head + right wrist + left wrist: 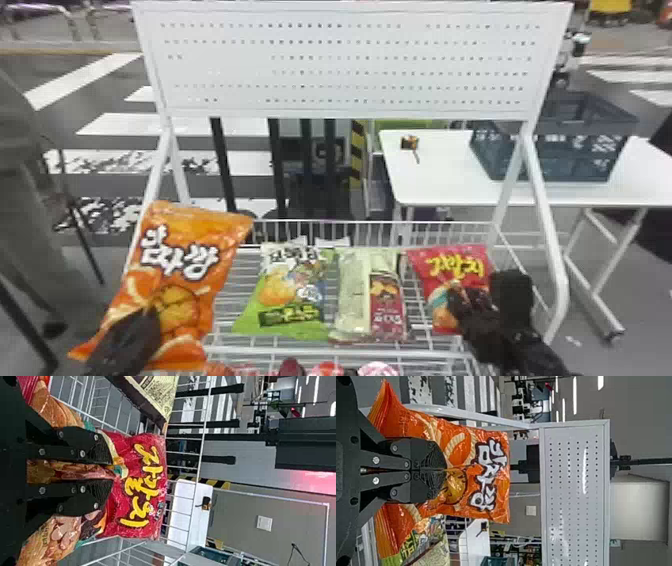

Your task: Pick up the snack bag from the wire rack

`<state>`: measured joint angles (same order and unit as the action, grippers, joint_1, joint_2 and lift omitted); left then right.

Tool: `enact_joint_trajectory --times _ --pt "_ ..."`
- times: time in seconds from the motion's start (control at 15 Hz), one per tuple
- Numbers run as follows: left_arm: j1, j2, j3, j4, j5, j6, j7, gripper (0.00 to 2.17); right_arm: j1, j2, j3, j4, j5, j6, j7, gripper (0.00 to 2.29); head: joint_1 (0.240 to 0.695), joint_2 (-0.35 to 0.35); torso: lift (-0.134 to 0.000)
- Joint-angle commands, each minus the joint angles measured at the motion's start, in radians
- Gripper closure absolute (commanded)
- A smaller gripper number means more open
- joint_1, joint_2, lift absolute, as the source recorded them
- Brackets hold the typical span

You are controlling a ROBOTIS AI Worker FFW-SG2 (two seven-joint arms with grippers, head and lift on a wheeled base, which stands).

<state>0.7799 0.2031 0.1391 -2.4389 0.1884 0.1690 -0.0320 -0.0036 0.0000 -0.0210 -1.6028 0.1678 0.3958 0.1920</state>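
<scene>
Lift slowly, with each pinch kept firm.
The left gripper (445, 470) holds the glossy orange snack bag (220, 240), upright by the white wire rack's (310, 353) left end; the right gripper (113, 471) pinches the shiny red snack bag (140, 490) at its right end. Rising straight should avoid snags.

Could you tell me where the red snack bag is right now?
In the head view, the red snack bag is at the right end of the wire rack, beside the cream-and-maroon package, pinched by the right gripper.
</scene>
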Motion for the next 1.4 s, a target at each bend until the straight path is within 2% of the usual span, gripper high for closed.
enact_joint_trajectory --times 0.0,0.2,0.4,0.6,0.8,0.93,1.13,1.33 --pt "0.015 -0.001 0.002 -0.011 -0.001 -0.007 0.000 2.02 0.053 0.001 0.019 -0.094 -0.013 0.012 -0.002 2.25 0.499 0.000 0.000" --pt "0.029 -0.001 0.002 -0.028 -0.001 -0.016 0.001 2.02 0.188 0.001 0.062 -0.315 -0.022 0.015 -0.029 2.24 0.499 0.000 0.000" --pt "0.038 -0.002 0.002 -0.032 -0.003 -0.035 0.001 2.02 0.353 0.001 0.067 -0.542 -0.080 0.021 -0.019 2.24 0.499 0.000 0.000" --pt "0.041 -0.002 0.005 -0.032 -0.001 -0.038 0.006 2.02 0.537 0.001 0.024 -0.700 -0.151 -0.065 -0.011 2.24 0.499 0.000 0.000" --pt "0.039 -0.004 0.007 -0.031 -0.003 -0.038 0.014 2.02 0.709 0.001 -0.033 -0.795 -0.200 -0.206 -0.005 2.24 0.499 0.000 0.000" --pt "0.032 -0.008 0.007 -0.020 -0.003 -0.038 0.018 2.02 0.803 0.001 -0.071 -0.827 -0.260 -0.283 0.011 2.24 0.499 0.000 0.000" --pt "0.016 -0.011 0.007 -0.002 -0.003 -0.035 0.018 2.02 0.875 0.001 -0.089 -0.855 -0.260 -0.323 0.029 2.24 0.499 0.000 0.000" --pt "0.009 -0.011 0.010 0.003 -0.003 -0.035 0.018 2.02 0.887 0.001 -0.085 -0.875 -0.255 -0.320 0.037 2.24 0.499 0.000 0.000"
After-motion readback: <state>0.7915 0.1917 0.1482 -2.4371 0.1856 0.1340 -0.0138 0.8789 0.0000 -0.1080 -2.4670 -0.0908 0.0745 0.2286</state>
